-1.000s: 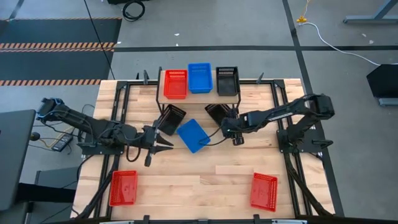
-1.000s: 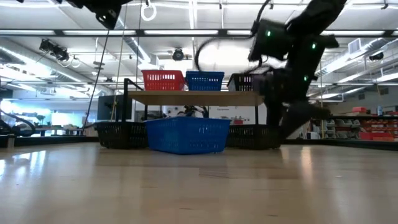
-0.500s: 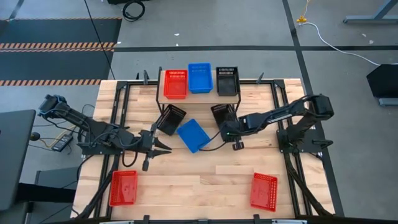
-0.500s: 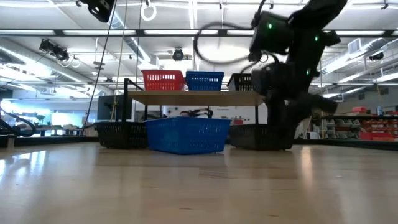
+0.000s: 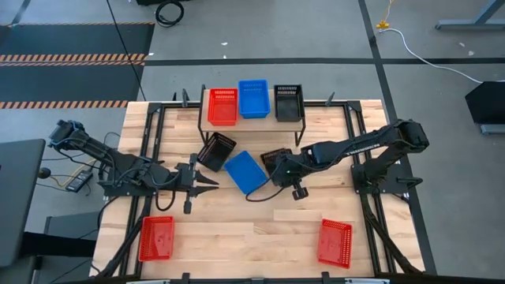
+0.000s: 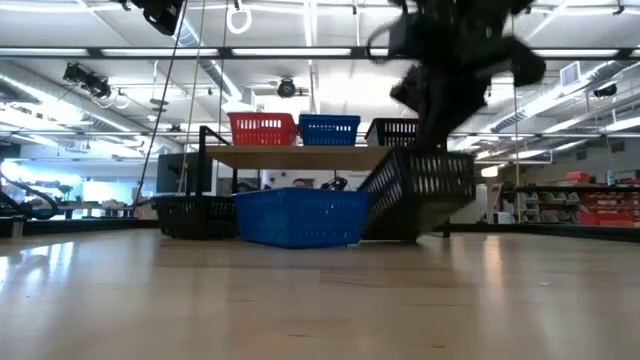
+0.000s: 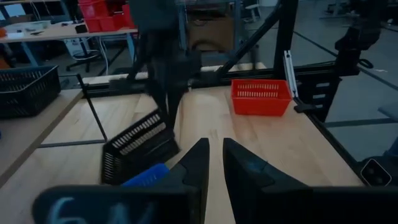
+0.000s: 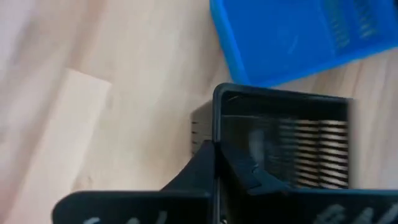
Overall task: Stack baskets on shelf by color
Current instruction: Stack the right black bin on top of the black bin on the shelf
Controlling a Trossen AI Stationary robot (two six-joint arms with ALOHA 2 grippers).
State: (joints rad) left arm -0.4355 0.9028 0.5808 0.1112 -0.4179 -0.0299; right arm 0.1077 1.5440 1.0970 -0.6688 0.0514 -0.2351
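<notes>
Beyond the bench (image 5: 237, 237), shelf (image 5: 254, 120) carries one basket per colour. We find the right hand (image 5: 278, 167) newly clamped on a black basket (image 6: 420, 195), now tilted up; left hand (image 5: 207, 183) narrow, idle.

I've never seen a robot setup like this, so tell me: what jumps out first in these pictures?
Most striking is the right gripper, mid-table, shut on the rim of a black basket and tipping it up off the wood beside a loose blue basket. Behind them, a small shelf carries a neat row of one red, one blue and one black basket. Two red baskets sit alone at the table's near corners, one of them here.
</notes>
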